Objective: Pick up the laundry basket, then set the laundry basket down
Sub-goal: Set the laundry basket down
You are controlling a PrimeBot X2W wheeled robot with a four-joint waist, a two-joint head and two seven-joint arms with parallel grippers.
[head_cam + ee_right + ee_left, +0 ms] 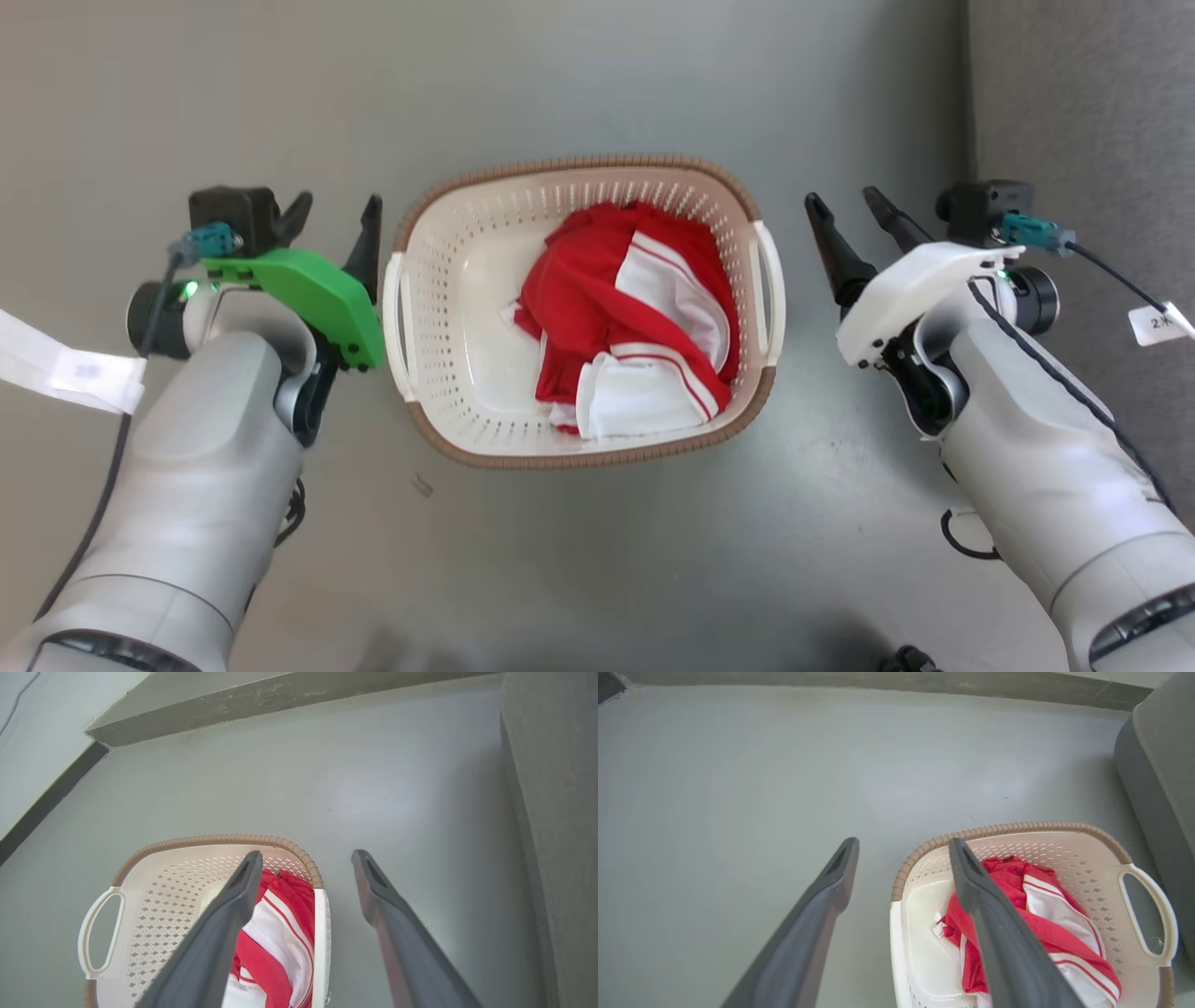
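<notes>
A cream laundry basket (455, 308) with a brown woven-look rim sits on a bare grey floor (597, 84), midway between two robot arms. A crumpled red and white garment (625, 308) lies inside it, hiding much of the bottom.

The left gripper (338, 219), under a green cover, hangs just beside the basket's left handle (394, 317), with its jaws apart and holding nothing. The right gripper (842, 201), under a white cover, stands farther from the right handle (770, 299), with a strip of floor between them. Its jaws are also spread and empty.

Open floor runs ahead of the basket. A grey upholstered block (1083, 93) lines the right edge, close to the right arm.

In the right wrist view, a dark skirting strip (46, 802) and a raised ledge (280, 695) bound the floor.

A small white tag (1158, 324) on the right cable begins with "2", and the rest is cut off. A white tape flag (75, 369) on the left cable carries faint, unreadable print.

In the left wrist view, one finger (999, 933) crosses in front of the basket (1064, 854), covering part of its far rim and the garment.
</notes>
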